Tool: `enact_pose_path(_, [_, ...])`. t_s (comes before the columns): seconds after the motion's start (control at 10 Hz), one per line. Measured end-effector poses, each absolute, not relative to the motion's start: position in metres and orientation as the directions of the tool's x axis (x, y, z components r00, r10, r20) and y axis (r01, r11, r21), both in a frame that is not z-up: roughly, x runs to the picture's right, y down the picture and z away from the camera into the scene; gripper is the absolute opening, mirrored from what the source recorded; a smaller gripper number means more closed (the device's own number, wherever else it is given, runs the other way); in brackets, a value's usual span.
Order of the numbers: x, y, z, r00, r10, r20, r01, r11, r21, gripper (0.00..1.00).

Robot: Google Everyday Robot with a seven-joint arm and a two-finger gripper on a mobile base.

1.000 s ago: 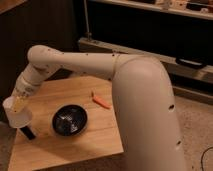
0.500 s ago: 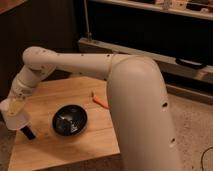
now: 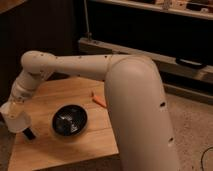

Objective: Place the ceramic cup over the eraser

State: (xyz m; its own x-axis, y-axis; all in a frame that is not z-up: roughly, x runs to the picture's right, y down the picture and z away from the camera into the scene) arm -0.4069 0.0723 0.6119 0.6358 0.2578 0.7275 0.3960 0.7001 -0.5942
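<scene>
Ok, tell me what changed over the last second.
The tool, shut on the ceramic cup, lowered it slightly at the table's left edge. The eraser now pokes out beside the cup's base. The black bowl and orange piece stayed put.

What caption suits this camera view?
Gripper lowers white ceramic cup over black eraser beside black bowl on wooden table.

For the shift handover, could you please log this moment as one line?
gripper: shut on ceramic cup, table's left edge | eraser: partly under cup | black bowl: right of it
</scene>
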Motion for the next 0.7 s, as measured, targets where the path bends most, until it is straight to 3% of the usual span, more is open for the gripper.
enact_pose_path(0.7, [-0.4114,0.079,0.6223,0.639,0.256,0.725,0.396,0.699,-0.596,0.03])
